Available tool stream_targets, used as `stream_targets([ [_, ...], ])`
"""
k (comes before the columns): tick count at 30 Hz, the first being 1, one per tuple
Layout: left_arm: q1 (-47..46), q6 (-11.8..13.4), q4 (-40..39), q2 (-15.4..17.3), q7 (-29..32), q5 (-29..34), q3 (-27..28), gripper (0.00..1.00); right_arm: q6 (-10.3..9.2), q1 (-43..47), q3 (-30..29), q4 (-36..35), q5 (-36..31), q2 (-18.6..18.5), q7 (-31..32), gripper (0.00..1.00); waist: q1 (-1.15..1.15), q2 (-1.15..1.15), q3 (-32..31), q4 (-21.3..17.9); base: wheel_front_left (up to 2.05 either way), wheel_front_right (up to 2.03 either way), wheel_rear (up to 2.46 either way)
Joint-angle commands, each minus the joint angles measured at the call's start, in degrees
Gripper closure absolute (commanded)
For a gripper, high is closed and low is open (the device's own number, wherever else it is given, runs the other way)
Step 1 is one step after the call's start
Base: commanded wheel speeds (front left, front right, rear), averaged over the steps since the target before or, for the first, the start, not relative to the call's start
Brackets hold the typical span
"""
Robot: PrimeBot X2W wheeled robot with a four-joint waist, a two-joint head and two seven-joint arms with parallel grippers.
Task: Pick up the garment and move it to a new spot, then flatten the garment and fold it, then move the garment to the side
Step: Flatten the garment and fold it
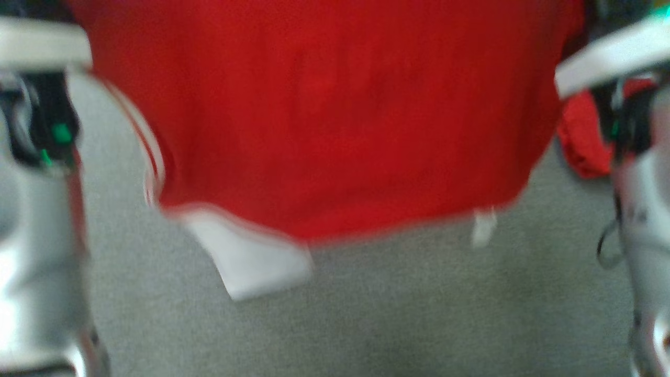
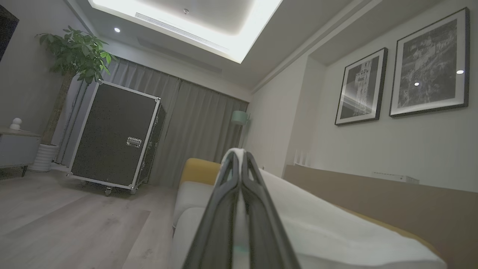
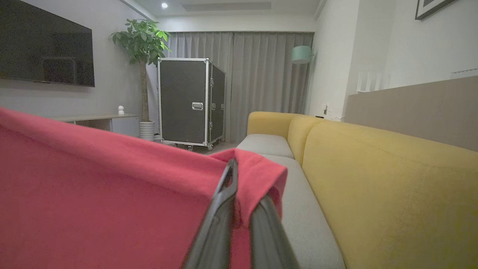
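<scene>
The red garment (image 1: 335,120) is up in the air, stretched wide between the two arms, with the left arm (image 1: 36,209) at the left edge and the right arm (image 1: 644,220) at the right. The head view is badly blurred, but the cloth fills its far and middle part, and the lower edge hangs over a grey surface (image 1: 366,324) on the near side. Touching it or just clear? I cannot tell. A white trim (image 1: 251,262) dangles at the lower left corner, and a small white tag (image 1: 482,228) sticks out at the lower right. Beside the right arm sits a bunch of red cloth (image 1: 583,146); whether it belongs to the same garment, I cannot tell.

Left gripper (image 2: 239,155): fingers pressed together, clamped on the garment's white cloth (image 2: 336,228), which falls away to the right of them. It points out into the room, toward a black case (image 2: 115,134) on wheels, a plant (image 2: 74,52) on the case's left and grey curtains (image 2: 194,127) behind. Two framed pictures (image 2: 429,63) hang on the right wall.

Right gripper (image 3: 239,175): fingers together too, pinching a red fold that drapes over the tips, the rest of the garment spreading off to the left. To its right runs a sofa (image 3: 373,179) with a yellow back and grey seat. A dark television (image 3: 44,48) hangs on the far left wall.
</scene>
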Motion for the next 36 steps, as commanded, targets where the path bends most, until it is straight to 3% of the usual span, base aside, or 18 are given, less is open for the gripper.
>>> stream_targets([
  [1, -6.6, -0.75, 2.44, 3.83, -0.48, 1.43, 1.06, 1.0, -0.04, -7.24, 1.87, 1.38, 0.44, -0.71, -0.62, 1.0, -0.01, 0.0, 6.07, 1.03, 0.0, 0.0, 0.0],
  [9, -29.79, -2.41, 24.34, 7.52, -8.46, 6.27, -0.61, 1.0, -0.04, -32.31, 6.59, 24.1, -1.4, -1.48, -12.87, 1.0, -0.01, 0.0, 12.8, 1.91, 0.0, 0.0, 0.0],
  [16, -36.71, -4.5, 35.79, 7.66, -15.37, 8.14, -3.84, 1.0, -0.04, -38.31, 8.73, 38.2, -3.64, -0.56, -18.58, 1.0, -0.01, 0.0, 14.08, 2.9, 0.0, 0.0, 0.0],
  [20, -33.8, -5.43, 40.51, 6.58, -17.19, 8.11, -6.46, 1.0, -0.04, -35.3, 9.84, 44.22, -0.4, -0.16, -18.93, 1.0, -0.01, 0.0, 14.43, 4.09, 0.0, 0.0, 0.0],
  [25, -25.09, -5.91, 45.31, 6.14, -18.3, 6.48, -8.68, 1.0, -0.04, -28.53, 17.27, 49.87, 3.85, -0.77, -17.25, 1.0, -0.01, 0.0, 12.66, 4.99, 0.0, 0.0, 0.0],
  [30, -16.82, -6.0, 45.98, 6.35, -18.08, 3.71, -12.98, 1.0, -0.04, -22.62, 24.02, 50.69, 8.29, -2.32, -13.96, 1.0, -0.01, 0.0, 9.81, 5.21, 0.0, 0.0, 0.0],
  [33, -10.36, -6.01, 44.02, 8.02, -15.88, 0.24, -17.65, 1.0, -0.04, -18.42, 29.32, 49.38, 11.61, -4.19, -11.38, 1.0, -0.01, 0.0, 7.23, 5.22, 0.0, 0.0, 0.0],
  [36, -1.97, -6.02, 39.45, 11.69, -10.14, -4.36, -24.41, 1.0, -0.04, -13.89, 35.12, 46.41, 16.58, -7.36, -8.75, 1.0, -0.01, 0.0, 3.85, 5.4, 0.0, 0.0, 0.0],
])
